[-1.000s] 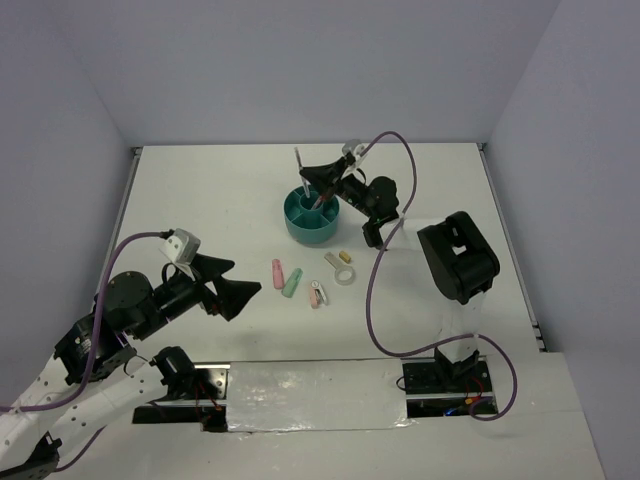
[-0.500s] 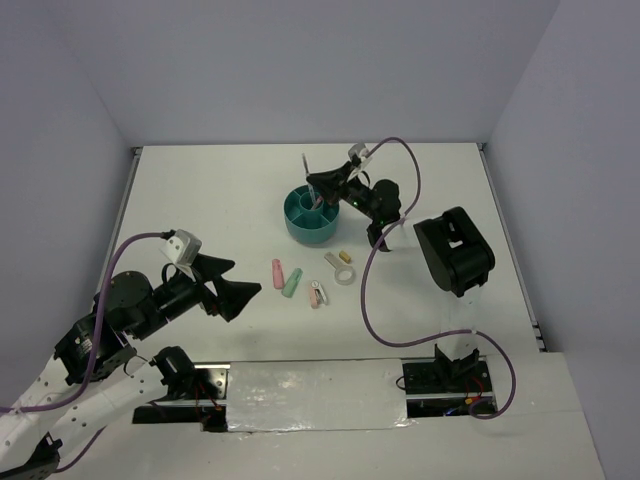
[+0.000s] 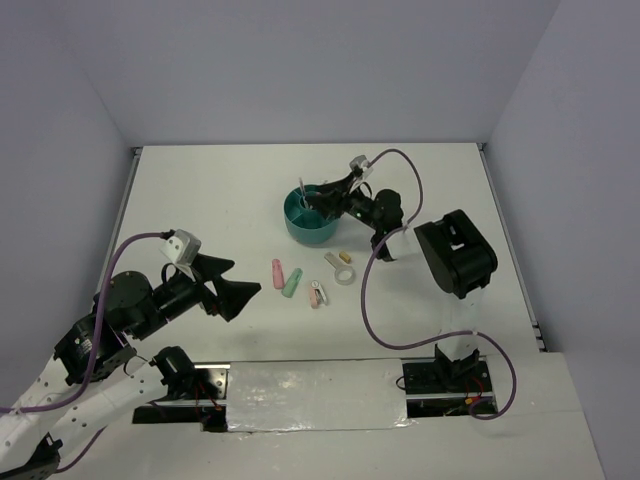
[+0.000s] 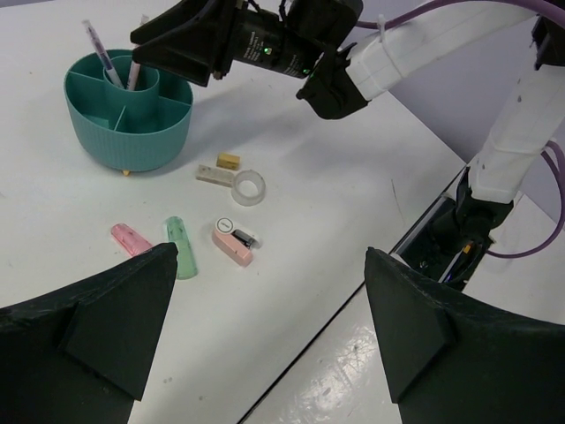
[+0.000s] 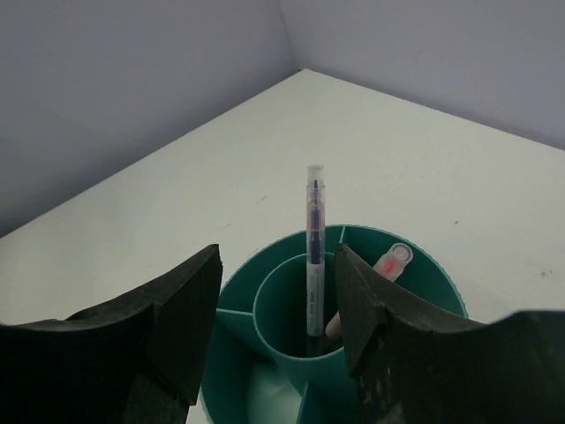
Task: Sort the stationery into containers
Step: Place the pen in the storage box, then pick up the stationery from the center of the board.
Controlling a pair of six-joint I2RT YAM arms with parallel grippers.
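The teal organiser (image 3: 300,226) stands mid-table. In its central cup the thin grey pen (image 5: 313,256) stands upright and the pink pen (image 5: 388,263) leans beside it. My right gripper (image 5: 276,256) hovers over the cup, open, its fingers on either side of the grey pen and off it. In front of the organiser lie a pink capsule (image 4: 131,238), a green capsule (image 4: 182,246), a pink-white clip (image 4: 233,245), a clear tape ring (image 4: 250,186) and a small yellowish piece (image 4: 229,161). My left gripper (image 3: 245,290) is open and empty, left of the capsules.
A small white piece (image 4: 214,175) lies beside the tape ring. The right arm's purple cable (image 3: 367,300) loops over the table right of the items. Reflective tape (image 3: 315,395) covers the near edge between the arm bases. Grey walls close the back and sides.
My right gripper lowered the grey pen into the central cup and opened, letting it go. The left arm has not moved.
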